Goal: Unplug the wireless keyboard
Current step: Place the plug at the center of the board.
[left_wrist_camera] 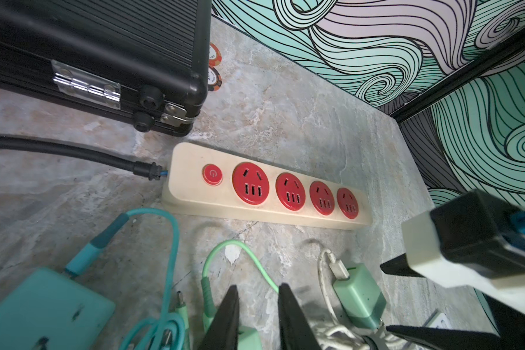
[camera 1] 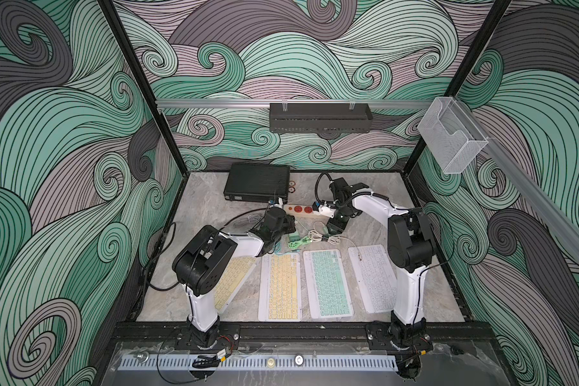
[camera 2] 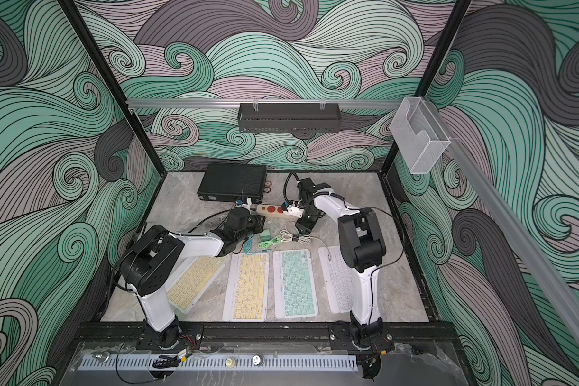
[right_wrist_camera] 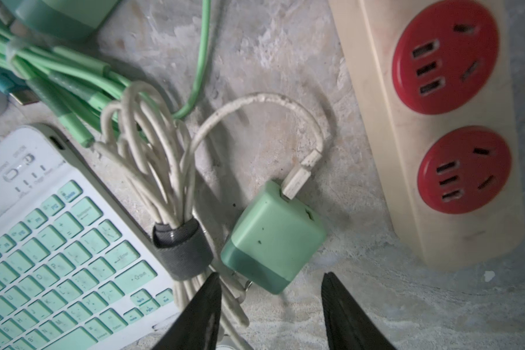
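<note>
Green keyboard (right_wrist_camera: 58, 257) keys, blurry: perhaps "Enter", "Shift".

Soft, even light falls from above. In both top views the tabletop (camera 1: 208, 207) (camera 2: 181, 207) is bright and sharp, and the walls (camera 1: 47, 133) bow at the frame edges. In the left wrist view the left claw (left_wrist_camera: 259, 288) is out of focus and the power strip (left_wrist_camera: 264, 188) beyond it is crisp, with glare on the hinge (left_wrist_camera: 85, 86) of the black case (left_wrist_camera: 103, 36) farther off. The right wrist view is dimmer and smeared: the sockets (right_wrist_camera: 446, 57) beside the right claw (right_wrist_camera: 271, 274) blur, and the charger (right_wrist_camera: 273, 236) just ahead casts a dark shadow.
</note>
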You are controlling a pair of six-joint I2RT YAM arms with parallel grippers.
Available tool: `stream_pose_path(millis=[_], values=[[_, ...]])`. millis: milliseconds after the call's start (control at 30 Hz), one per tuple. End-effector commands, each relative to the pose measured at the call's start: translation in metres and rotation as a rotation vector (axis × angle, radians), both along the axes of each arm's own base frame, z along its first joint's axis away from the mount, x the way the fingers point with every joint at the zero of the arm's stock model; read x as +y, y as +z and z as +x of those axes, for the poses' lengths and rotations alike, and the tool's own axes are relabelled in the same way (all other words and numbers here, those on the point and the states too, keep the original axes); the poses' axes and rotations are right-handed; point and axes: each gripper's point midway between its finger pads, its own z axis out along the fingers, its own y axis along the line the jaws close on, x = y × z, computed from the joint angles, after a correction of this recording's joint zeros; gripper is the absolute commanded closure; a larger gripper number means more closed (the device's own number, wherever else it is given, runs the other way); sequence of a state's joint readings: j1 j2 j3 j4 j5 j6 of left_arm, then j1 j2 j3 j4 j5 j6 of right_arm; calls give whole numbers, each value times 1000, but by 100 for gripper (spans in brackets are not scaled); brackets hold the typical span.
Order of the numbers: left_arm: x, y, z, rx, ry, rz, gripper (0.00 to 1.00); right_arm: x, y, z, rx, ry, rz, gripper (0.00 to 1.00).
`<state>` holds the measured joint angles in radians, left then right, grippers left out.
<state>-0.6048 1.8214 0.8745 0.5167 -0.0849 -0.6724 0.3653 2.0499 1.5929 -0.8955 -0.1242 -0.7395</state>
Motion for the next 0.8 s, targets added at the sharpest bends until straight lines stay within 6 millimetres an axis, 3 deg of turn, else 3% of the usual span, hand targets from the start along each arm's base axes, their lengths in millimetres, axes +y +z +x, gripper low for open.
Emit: stream_pose_path(millis=[0,100,200,333,500,600,767], values=[[-6,11,3,-26,-17,-6,75,-4,28,14,-111,-60,13,48],[-6,11,3,-27,-16,-6,75,-9,52,28,-261,-203,69,49],[-6,13,3,-31,-15,-7,75,-25,93,45,-464,-507,175,48],[-5,12,3,-33,-11,-2,75,-36,127,27,-535,-845,414,46],[-4,13,2,-34,-12,1,75,-10,130,-19,-370,-891,722,69],[-4,15,2,-38,-10,2,75,-8,122,-40,-318,-913,792,68],[-3,14,2,-37,-8,6,76,-24,86,-71,-253,-1002,703,71]])
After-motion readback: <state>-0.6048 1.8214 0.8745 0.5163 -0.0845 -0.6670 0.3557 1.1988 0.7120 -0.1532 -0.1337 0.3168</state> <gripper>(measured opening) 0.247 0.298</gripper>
